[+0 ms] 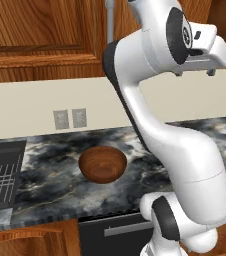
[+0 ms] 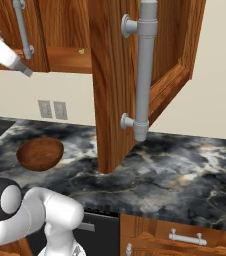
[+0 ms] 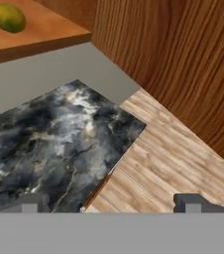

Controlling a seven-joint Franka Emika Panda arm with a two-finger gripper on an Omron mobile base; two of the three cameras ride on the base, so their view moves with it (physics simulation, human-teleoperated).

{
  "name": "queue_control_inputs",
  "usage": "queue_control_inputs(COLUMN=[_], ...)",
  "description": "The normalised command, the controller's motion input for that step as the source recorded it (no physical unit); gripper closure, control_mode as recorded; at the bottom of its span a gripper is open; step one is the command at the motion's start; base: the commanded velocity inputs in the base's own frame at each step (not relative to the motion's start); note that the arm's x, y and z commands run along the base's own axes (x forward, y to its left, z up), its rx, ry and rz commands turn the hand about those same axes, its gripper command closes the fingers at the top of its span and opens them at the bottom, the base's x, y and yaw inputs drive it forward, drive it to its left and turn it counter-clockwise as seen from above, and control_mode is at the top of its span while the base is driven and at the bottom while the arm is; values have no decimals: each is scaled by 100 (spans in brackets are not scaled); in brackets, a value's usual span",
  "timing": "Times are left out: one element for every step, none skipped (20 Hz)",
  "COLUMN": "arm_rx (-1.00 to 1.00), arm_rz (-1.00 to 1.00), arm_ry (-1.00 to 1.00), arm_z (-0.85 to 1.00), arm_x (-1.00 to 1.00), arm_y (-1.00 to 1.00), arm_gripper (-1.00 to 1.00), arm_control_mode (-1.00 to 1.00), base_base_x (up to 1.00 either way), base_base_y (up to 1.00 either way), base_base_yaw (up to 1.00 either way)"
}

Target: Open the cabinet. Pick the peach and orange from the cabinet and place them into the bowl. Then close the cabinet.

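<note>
The cabinet hangs above the counter, its right door swung wide open and its left door shut. The orange, yellow-green, lies on the cabinet's bottom shelf and is a tiny dot in the right base view. The peach is out of view. The dark wooden bowl stands empty on the counter below. My gripper is open and holds nothing. It hovers in front of and above the shelf's edge, to the right of and well above the bowl.
The open door's long grey bar handle juts out over the marbled counter. The shut door's handle is at the left. Two wall outlets sit behind the bowl. A dark dish rack lies at the far left.
</note>
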Motion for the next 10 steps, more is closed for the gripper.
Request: queue_control_inputs(arm_rx=[19, 18, 17, 15, 14, 13, 12, 12, 10, 7], arm_rz=[8, 10, 13, 15, 17, 18, 19, 19, 19, 21], arm_ry=[-7, -7, -5, -4, -5, -3, 0, 0, -3, -6], arm_z=[0, 0, 0, 0, 0, 0, 0, 0, 0, 0], arm_x=[34, 34, 39, 39, 36, 32, 31, 29, 21, 19], arm_y=[34, 34, 31, 31, 29, 29, 29, 29, 27, 26], arm_gripper=[-100, -100, -100, -100, -100, -100, -100, -100, -100, -100], arm_control_mode=[-100, -100, -100, -100, -100, -100, -100, -100, -100, -100], base_base_x=[0, 0, 0, 0, 0, 0, 0, 0, 0, 0], base_base_y=[0, 0, 0, 0, 0, 0, 0, 0, 0, 0], base_base_yaw=[0, 0, 0, 0, 0, 0, 0, 0, 0, 0])
